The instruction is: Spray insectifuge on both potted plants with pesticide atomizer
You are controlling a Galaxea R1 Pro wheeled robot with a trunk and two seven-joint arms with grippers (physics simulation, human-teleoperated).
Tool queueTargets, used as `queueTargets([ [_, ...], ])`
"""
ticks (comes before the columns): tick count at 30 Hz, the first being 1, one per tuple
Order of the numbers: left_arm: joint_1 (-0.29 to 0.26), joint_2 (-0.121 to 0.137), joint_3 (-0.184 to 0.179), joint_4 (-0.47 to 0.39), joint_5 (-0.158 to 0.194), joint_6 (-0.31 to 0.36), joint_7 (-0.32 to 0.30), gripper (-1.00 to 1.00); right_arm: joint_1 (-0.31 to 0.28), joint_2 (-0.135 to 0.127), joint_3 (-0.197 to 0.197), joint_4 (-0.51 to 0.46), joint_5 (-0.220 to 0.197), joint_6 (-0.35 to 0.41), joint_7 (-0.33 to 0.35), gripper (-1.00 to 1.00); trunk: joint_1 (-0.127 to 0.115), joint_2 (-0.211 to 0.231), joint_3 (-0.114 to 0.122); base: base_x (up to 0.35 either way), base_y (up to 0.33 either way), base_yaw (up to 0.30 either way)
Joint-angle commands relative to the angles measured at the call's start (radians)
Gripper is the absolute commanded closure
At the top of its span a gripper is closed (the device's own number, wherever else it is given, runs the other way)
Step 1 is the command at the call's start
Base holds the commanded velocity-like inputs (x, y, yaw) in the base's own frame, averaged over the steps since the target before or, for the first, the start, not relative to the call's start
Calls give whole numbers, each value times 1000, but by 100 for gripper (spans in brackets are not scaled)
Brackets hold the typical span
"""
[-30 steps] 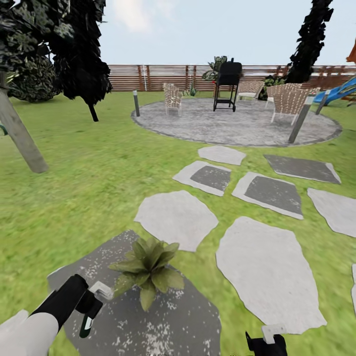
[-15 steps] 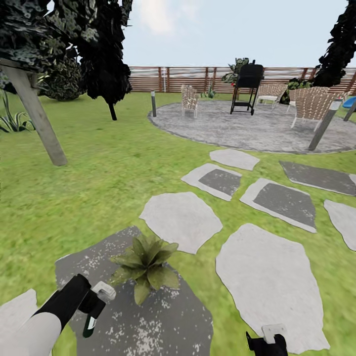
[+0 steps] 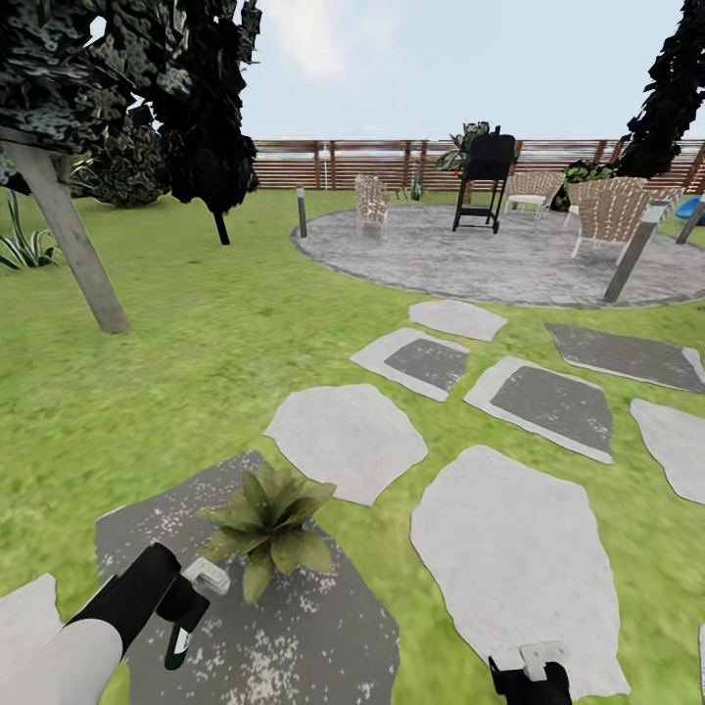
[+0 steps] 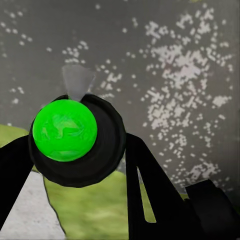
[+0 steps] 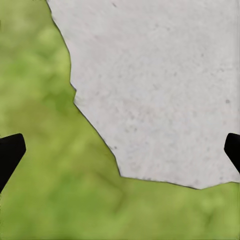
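The left gripper (image 3: 181, 612) pinched the slim dark pesticide atomizer (image 3: 182, 619), its pale spray head just beside the low green-leafed potted plant (image 3: 264, 516) on the speckled grey stepping stone (image 3: 323, 636). Spraying looked imminent, needing the nozzle aimed at the leaves. The right gripper (image 5: 120, 150) hung spread, empty.

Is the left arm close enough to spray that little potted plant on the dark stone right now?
Probably yes. The left pincer holds the pesticide atomizer just beside the potted plant, with open dark stone between them. Whether the nozzle faces the leaves is unclear.
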Motion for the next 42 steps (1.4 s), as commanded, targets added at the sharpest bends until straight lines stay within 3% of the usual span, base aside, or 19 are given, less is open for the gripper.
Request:
queueTargets([
  [1,0,-1,6,0,-11,2,-7,100,-1,0,-9,1,6,-4,3,-100,0,0,-1,0,-2,77],
  [4,0,-3,4,3,-11,4,28,100,-1,1,-8,1,6,-4,3,-100,0,0,-1,0,-1,189],
  [8,0,-53,2,5,-12,11,109,100,-1,2,-8,1,6,-4,3,-100,0,0,-1,0,0,261],
  [11,0,-69,5,4,-9,13,136,100,-1,2,-8,1,6,-4,3,-100,0,0,-1,0,0,272],
  [16,0,-63,23,3,6,14,139,100,-1,1,-9,1,6,-3,3,-100,0,0,-1,0,0,105],
  [29,1,-67,19,1,-1,5,141,100,-1,2,-8,2,7,-2,3,-100,0,0,-1,0,-148,13],
  [42,1,-65,23,-3,-3,12,146,100,-1,3,-8,2,8,-2,3,-100,0,0,-1,-29,-252,254],
])
